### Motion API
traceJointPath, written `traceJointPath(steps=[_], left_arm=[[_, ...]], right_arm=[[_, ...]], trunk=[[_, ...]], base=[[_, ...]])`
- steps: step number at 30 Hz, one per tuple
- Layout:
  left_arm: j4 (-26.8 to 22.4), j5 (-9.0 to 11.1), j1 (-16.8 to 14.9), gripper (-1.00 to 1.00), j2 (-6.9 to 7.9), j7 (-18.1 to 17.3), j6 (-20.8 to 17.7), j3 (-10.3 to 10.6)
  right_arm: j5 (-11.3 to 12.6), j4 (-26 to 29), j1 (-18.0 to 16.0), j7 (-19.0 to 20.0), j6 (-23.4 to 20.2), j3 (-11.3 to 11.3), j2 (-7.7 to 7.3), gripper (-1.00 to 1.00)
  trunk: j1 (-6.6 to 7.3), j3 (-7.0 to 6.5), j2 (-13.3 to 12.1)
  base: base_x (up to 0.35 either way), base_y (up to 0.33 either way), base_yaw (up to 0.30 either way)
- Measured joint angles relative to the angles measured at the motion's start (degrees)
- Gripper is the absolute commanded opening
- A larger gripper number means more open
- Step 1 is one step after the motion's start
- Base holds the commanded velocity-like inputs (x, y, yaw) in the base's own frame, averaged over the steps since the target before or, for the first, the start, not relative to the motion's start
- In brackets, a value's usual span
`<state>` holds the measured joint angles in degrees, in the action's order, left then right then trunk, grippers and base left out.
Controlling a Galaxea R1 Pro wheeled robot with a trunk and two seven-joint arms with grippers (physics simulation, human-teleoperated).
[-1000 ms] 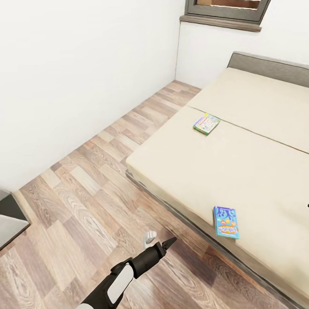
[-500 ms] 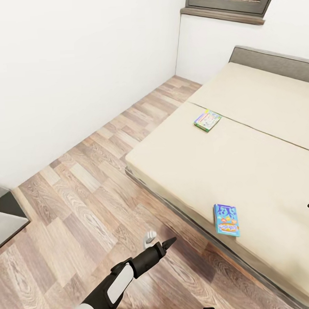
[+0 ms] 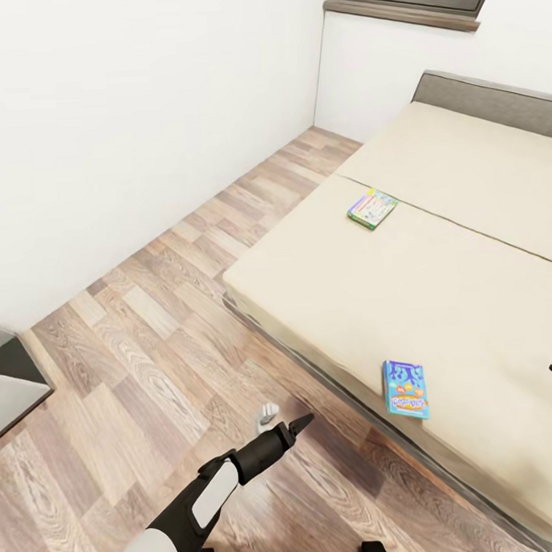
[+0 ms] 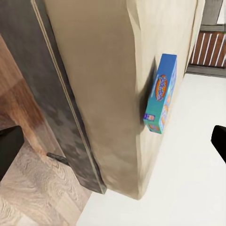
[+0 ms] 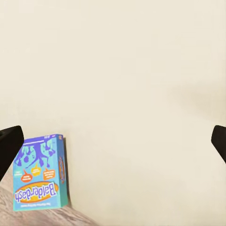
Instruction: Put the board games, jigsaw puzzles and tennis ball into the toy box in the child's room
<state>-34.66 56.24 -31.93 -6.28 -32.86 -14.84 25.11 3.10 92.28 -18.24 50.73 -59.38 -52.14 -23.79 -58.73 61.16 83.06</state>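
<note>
Beside the bed in the child's room, two board games lie uncollected on the mattress: the small blue box near its edge and a green-and-white box farther up toward the headboard. The left gripper hangs over the plank floor, and I cannot tell how its jaws stand, while the right gripper, jaws spread wide, holds nothing; no toy looks gathered yet. The right wrist view reads the blue box's printed lid, the left wrist view its thin side

Black arm, white panel
</note>
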Motion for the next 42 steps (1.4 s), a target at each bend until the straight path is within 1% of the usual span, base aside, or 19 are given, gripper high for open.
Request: traceJointPath(steps=[1,5,16,28,35,42], left_arm=[[0.01,-0.02,-0.01,1.0,0.0,0.0,0.0,0.0],[1.19,0.04,-1.66,1.0,0.0,0.03,0.02,-0.07],[3.28,-0.02,-3.24,1.0,-0.26,0.05,0.02,-0.13],[3.43,-0.05,-3.36,1.0,-0.32,-0.01,0.04,0.05],[3.37,0.03,-3.37,1.0,-0.34,-0.07,0.08,0.09],[3.11,0.07,-3.37,1.0,-0.38,-0.52,0.1,0.11]], right_arm=[[0.0,0.0,0.0,0.0,0.0,0.0,0.0,1.0],[0.0,0.0,0.0,0.02,0.0,0.0,-0.01,1.0],[0.02,0.0,0.0,0.08,0.0,0.0,-0.02,1.0],[-0.03,0.05,0.0,0.08,0.0,-0.52,-0.15,1.0],[-0.03,0.07,0.0,0.08,-0.01,-1.73,-0.18,1.0],[-0.02,0.08,0.0,0.08,-0.05,-2.62,-0.19,1.0]], trunk=[[0.0,0.09,0.0],[0.0,0.47,0.0],[0.0,1.49,0.0],[0.0,2.6,0.0],[0.0,3.18,0.0],[0.0,3.44,0.0]], base=[[0.0,0.0,0.0],[0.0,0.0,0.0],[0.0,0.0,0.0],[0.0,0.0,0.0],[0.0,0.0,0.012],[0.0,0.0,0.005]])
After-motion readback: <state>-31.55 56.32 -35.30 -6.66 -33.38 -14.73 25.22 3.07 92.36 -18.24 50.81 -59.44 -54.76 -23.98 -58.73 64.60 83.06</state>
